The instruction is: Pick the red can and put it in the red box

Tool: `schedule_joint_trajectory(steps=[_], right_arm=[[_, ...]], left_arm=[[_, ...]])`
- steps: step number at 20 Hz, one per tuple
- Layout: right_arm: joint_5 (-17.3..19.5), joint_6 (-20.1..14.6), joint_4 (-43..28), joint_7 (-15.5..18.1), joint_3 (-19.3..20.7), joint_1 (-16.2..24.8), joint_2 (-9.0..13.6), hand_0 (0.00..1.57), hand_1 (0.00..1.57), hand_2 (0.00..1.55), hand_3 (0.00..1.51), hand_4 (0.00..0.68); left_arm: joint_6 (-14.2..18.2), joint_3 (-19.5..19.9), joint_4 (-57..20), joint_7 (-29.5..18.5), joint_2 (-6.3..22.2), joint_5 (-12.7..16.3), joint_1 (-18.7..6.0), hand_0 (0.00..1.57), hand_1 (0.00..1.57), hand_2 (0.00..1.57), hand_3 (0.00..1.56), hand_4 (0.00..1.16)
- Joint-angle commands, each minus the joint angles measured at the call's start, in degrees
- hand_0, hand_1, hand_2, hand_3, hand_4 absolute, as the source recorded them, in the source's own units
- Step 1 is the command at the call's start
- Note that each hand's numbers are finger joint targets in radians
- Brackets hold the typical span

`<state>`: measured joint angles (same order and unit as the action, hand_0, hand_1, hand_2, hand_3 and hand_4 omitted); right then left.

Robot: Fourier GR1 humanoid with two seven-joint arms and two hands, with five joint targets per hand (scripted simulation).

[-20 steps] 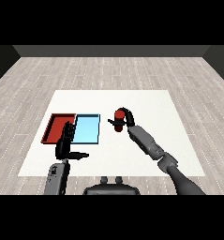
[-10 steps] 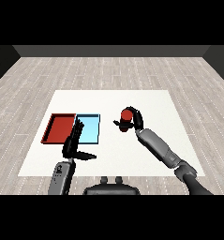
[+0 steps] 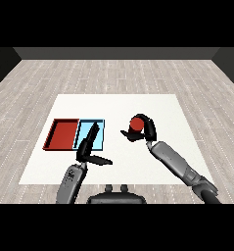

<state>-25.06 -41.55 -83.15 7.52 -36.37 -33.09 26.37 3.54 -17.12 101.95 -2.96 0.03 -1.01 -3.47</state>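
step: carry | right robot hand point(image 3: 147, 131) curled round red can point(image 3: 136, 123), right of blue tray point(image 3: 91, 135) | left robot hand point(image 3: 90, 147) fingers straight, holding nothing | next prob: go left to red tray point(image 3: 63, 134)

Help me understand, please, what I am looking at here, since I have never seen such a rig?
This is a humanoid robot at a white table, seen from its own head looking down and forward, so its two grey forearms come in from the lower corners. On the table a red tray and a light blue tray lie side by side. The right hand has its fingers curled round a red can, to the right of the trays. The left hand holds nothing; its fingers are straight, reaching over the blue tray.
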Motion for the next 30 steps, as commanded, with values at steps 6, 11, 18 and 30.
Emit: schedule_joint_trajectory(steps=[6, 11, 18, 30], right_arm=[[8.58, 1.36, -7.78, -5.8, 3.27, 1.85, -0.68, 1.51, 1.51, 1.47, 1.4, 0.576], [13.97, 4.0, -10.31, -8.12, 5.54, 3.71, -2.7, 1.49, 1.49, 1.45, 1.38, 0.562], [20.84, 4.63, -10.94, -8.01, 4.56, 7.58, -9.54, 1.44, 1.44, 1.43, 1.38, 0.532], [28.9, 13.19, -12.72, -12.73, 10.52, 8.07, -17.97, 1.46, 1.46, 1.43, 1.37, 0.565]], left_arm=[[5.55, -2.29, -13.72, 1.13, -0.03, 1.43, -12.51, 0.0, 0.0, 0.0, 0.0, 0.0], [9.58, -8.96, -8.2, 4.53, -0.03, 2.51, -9.5, 0.0, 0.0, 0.0, 0.0, 0.0], [12.8, -11.99, -19.12, -2.91, -0.03, 6.24, -11.66, 0.0, 0.0, 0.0, 0.0, 0.0], [12.37, -9.79, -17.49, 1.71, -0.02, 6.23, -12.63, 0.0, 0.0, 0.0, 0.0, 0.0]])
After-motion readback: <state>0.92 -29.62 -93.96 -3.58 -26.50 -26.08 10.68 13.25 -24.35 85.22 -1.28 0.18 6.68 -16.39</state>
